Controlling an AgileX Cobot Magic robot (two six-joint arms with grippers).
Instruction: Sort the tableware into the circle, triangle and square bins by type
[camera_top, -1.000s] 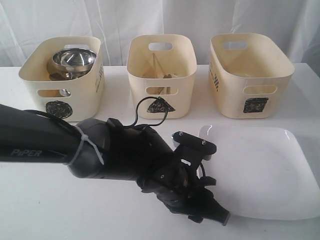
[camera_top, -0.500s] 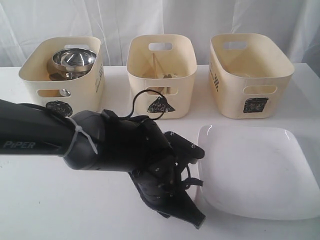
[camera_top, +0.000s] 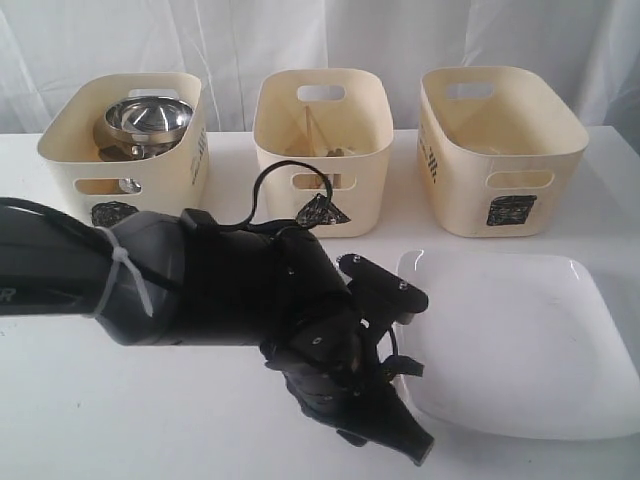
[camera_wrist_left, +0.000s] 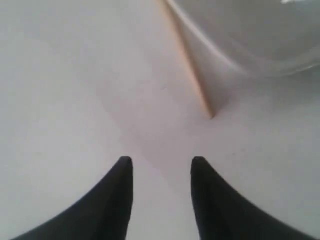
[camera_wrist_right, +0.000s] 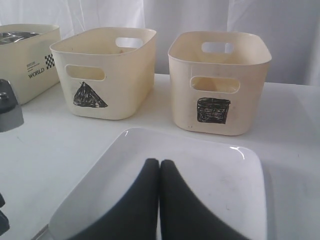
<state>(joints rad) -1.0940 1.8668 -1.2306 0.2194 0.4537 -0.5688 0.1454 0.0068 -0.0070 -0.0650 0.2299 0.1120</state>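
The left gripper (camera_wrist_left: 161, 160) is down low over the white table (camera_top: 60, 410), its 2 black fingers spread with bare tabletop showing between them: nothing pinched. And there's the target: 1 wooden chopstick (camera_wrist_left: 195, 75) lying flat on the table, tucked just beside the rim of the big white square plate (camera_top: 520, 340).

Here's the relation that matters — the stick's near tip sits a short way beyond the fingertips, not between them. It's also off the centre line of the gap, roughly in line with the finger on the plate's side. Its long axis runs away from the gripper on a slant, following the plate's edge, so the gap is not square across it. In the exterior view the stick itself is hidden behind the left arm, which reaches across to the plate's left edge.

The right gripper (camera_wrist_right: 159, 162) is held back short of the plate, fingers pressed together, holding nothing. It's the farther of the 2 from the stick, so this pick looks like the left arm's job.

My read: the left arm needs to push forward and shift toward the plate so the stick falls between the fingers, with a twist of the wrist so they close across the shaft. The plate rim is the risk — that finger has little room. Then the stick belongs in the triangle bin (camera_top: 355, 195), where slim wooden pieces show.
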